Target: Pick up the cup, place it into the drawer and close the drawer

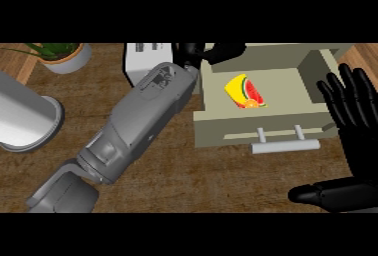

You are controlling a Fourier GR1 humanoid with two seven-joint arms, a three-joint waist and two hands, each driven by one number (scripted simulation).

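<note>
Just below your left hand (210, 52), which reaches over the far rim of the open drawer (258, 131), the cup (245, 92) lies inside on its side, untouched. Whether that hand's fingers are curled, you cannot tell. Your right hand (354, 130) rests open beside the drawer, fingers up.

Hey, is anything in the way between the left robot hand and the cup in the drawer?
Nothing visible. The cup lies inside the open drawer, and the left robot hand is over the drawer's far left corner. Only bare drawer floor shows between them. The right robot hand rests open at the view's right.
</note>
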